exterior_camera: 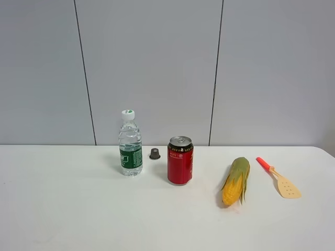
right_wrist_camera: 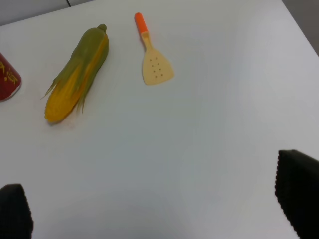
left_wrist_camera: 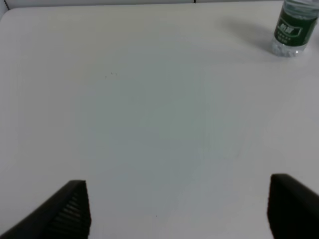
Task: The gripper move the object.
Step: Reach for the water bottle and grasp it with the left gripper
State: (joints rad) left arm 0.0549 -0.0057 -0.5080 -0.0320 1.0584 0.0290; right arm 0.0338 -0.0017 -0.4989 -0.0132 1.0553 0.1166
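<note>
The clear water bottle with a white cap and dark green label stands upright on the white table, left of the red can. Its lower part shows in the left wrist view, far from my left gripper. The left gripper is open and empty, its black fingertips wide apart above bare table. My right gripper is also open and empty, over the table near the corn. Neither gripper shows in the exterior high view.
A small dark cap-like piece sits between bottle and can. An ear of corn and a yellow spatula with an orange handle lie at the right. The can's edge shows beside the corn.
</note>
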